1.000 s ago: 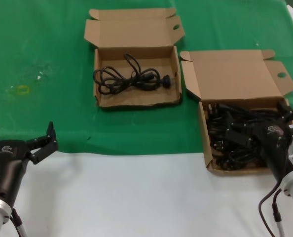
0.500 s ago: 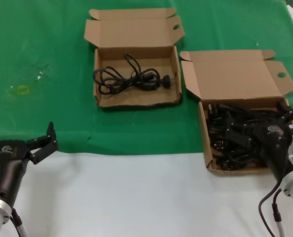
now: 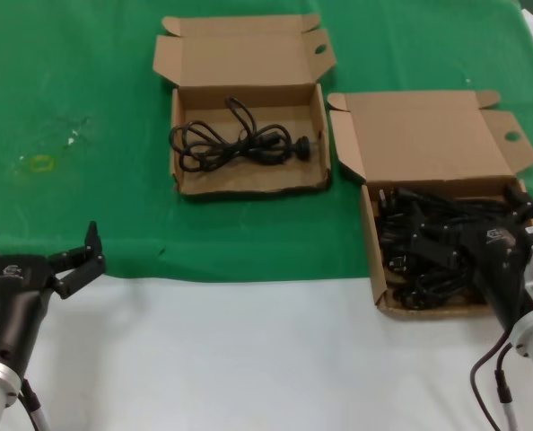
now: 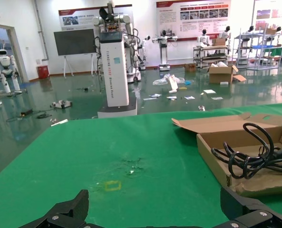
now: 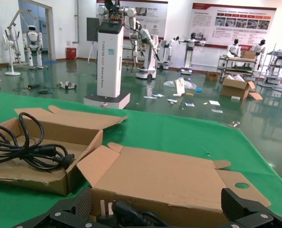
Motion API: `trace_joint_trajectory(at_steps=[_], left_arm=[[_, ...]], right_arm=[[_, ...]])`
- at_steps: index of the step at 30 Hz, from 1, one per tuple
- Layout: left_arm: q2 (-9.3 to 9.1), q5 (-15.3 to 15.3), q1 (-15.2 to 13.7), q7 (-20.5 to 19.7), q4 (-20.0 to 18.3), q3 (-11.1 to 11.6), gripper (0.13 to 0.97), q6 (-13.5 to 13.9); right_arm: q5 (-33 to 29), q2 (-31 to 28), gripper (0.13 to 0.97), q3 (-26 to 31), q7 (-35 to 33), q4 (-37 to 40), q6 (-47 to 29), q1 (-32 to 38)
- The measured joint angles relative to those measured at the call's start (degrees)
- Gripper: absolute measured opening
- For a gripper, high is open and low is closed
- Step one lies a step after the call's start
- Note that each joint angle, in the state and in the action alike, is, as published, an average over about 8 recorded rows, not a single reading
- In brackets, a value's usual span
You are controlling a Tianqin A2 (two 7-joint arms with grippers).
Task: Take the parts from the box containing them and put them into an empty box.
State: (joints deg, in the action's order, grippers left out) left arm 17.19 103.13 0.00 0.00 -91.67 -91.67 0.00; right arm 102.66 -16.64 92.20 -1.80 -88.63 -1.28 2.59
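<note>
The box with the tall plain lid (image 3: 425,135) stands at the right and is full of tangled black cords (image 3: 428,247). My right gripper (image 3: 477,217) is open and low over these cords, holding nothing. In the right wrist view its jaws stand wide apart (image 5: 157,214) around a plug (image 5: 124,213) in front of that lid (image 5: 164,175). The box with the tuck-strip lid (image 3: 240,56) stands farther back to the left and holds one coiled cord (image 3: 235,144). My left gripper (image 3: 38,235) is open and empty at the near left.
A green cloth (image 3: 69,108) covers the far part of the table, with white surface (image 3: 249,359) near me. A small yellow mark (image 3: 40,163) is on the cloth at the left. The two boxes stand close together.
</note>
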Motion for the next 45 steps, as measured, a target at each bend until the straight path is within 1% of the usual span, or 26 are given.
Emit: trace_joint_trajectory(at_steps=[45], left_arm=[[0.00,0.00,0.00,0.00,0.00,0.00,0.966,0.00]], right_arm=[[0.00,0.00,0.966,0.00,0.00,0.00,0.00,0.00]])
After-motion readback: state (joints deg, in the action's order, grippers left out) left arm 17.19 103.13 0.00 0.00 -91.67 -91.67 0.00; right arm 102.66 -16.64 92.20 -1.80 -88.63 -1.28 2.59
